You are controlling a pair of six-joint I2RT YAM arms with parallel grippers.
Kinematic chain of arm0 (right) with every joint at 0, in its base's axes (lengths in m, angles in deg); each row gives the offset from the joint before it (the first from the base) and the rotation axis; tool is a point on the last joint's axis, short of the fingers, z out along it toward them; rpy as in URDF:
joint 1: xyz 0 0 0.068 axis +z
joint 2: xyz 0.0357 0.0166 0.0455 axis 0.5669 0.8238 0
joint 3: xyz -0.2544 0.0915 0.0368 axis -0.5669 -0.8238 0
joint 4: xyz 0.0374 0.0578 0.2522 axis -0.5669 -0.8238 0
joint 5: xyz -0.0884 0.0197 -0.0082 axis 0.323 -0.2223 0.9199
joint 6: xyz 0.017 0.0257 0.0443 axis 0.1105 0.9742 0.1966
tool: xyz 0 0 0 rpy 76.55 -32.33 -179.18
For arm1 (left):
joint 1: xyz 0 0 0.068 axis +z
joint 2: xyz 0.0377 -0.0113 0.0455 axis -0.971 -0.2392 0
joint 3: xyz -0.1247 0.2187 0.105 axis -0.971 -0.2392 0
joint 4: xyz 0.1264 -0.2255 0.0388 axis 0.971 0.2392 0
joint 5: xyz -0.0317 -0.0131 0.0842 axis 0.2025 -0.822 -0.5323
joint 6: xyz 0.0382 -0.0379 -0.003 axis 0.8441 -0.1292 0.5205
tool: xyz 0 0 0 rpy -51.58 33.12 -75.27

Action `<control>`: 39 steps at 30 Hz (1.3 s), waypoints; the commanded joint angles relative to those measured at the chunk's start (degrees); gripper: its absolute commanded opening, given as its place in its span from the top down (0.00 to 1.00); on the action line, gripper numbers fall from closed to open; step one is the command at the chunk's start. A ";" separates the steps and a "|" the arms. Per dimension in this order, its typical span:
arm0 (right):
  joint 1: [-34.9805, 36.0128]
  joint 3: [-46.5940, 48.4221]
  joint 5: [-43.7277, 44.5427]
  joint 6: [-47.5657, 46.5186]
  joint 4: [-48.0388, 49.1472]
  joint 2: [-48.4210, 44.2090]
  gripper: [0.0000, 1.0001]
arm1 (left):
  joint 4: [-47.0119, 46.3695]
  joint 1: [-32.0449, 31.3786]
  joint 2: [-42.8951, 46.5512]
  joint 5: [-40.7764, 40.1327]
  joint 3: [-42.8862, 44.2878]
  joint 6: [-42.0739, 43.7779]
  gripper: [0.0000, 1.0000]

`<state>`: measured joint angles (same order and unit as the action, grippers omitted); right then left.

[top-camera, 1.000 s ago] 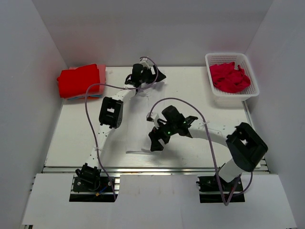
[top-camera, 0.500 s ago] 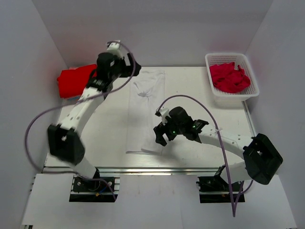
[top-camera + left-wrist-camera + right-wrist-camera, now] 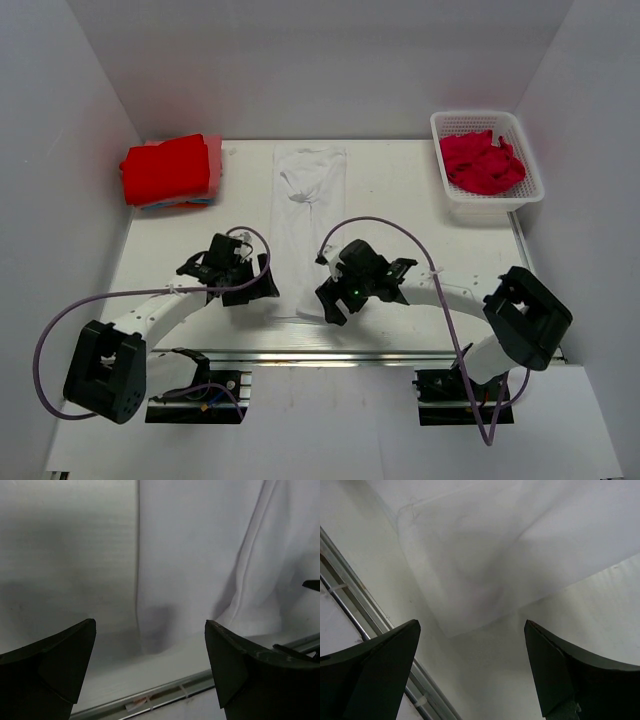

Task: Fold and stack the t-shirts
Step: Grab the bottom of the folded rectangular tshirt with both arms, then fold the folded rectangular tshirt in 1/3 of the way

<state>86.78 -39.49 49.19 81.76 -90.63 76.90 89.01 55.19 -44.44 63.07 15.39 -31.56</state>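
A thin white t-shirt lies on the table folded into a long narrow strip that runs from the back to the near edge. My left gripper is low beside its near left corner, open with nothing between the fingers; the left wrist view shows the white t-shirt just ahead of the left gripper. My right gripper is at the near right corner, also open and empty; in the right wrist view the t-shirt's corner lies ahead of the right gripper. Folded red t-shirts are stacked at the back left.
A white lattice basket at the back right holds crumpled crimson t-shirts. The table's metal front rail runs just to the near side of both grippers. White walls close in the left, right and back sides.
My left arm has swung from the back left, by the red stack, down to the white t-shirt's near left corner. My right gripper has shifted slightly towards the near right corner.
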 commanded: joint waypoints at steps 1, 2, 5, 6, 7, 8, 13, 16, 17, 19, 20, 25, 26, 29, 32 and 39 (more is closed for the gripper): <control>1.89 0.25 -1.16 2.18 0.46 2.37 0.10 | 5.29 -1.35 3.37 3.14 -1.21 -1.56 0.00; 2.59 0.25 -0.45 2.71 0.37 3.16 0.10 | 5.29 -1.87 3.37 3.75 -2.00 -1.56 0.00; 3.38 0.16 1.75 4.47 0.72 3.86 0.14 | 1.52 -3.10 1.17 7.27 -4.99 -1.56 0.03; 3.39 0.16 1.93 4.73 0.64 4.13 0.16 | 0.64 -3.11 0.47 8.49 -5.52 -2.08 0.06; 3.47 0.08 2.80 5.78 0.90 4.04 0.18 | 0.11 -3.72 -0.32 8.51 -5.52 -2.08 0.15; 3.56 -0.10 3.07 5.97 1.25 4.39 0.20 | 0.98 -4.25 -1.63 7.98 -5.52 -2.08 0.21; 3.65 -0.54 2.73 7.20 2.22 6.50 0.51 | -0.59 -4.78 -2.96 6.83 -7.63 -2.61 0.48; 3.74 -0.37 2.11 7.46 1.69 6.94 0.64 | -1.21 -5.31 -3.49 7.36 -7.63 -2.61 0.62; 3.74 -0.37 2.11 7.46 1.78 6.68 0.67 | -1.21 -5.31 -3.49 7.36 -7.63 -2.61 0.68; 3.74 -1.33 1.94 7.73 2.57 5.72 0.82 | -1.21 -5.31 -2.97 6.57 -7.63 -2.61 0.77; 3.74 -1.51 1.84 7.64 3.18 5.28 0.87 | -2.00 -5.31 -2.44 6.05 -7.11 -2.61 0.87; 3.39 -1.86 2.81 6.24 4.33 4.31 1.00 | -6.83 -5.31 -2.44 6.05 -4.83 -1.91 1.00; 3.47 -1.69 3.07 6.41 4.94 4.13 1.00 | -7.79 -5.31 -1.91 6.83 -4.21 -1.21 1.00; 3.39 -0.11 5.53 6.23 5.82 3.43 1.00 | -10.53 -5.31 0.81 7.54 -2.98 0.11 1.00; 2.95 1.56 9.31 6.41 6.17 2.20 1.00 | -11.14 -5.31 4.40 3.69 -0.87 1.25 1.00; 0.05 9.12 24.25 3.42 4.51 4.73 1.00 | -15.27 -5.31 3.11 -2.30 4.66 1.08 1.00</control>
<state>88.47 -35.21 64.73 87.43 -86.74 81.25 77.49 50.08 -40.88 64.38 16.98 -31.14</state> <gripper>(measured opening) 0.014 0.042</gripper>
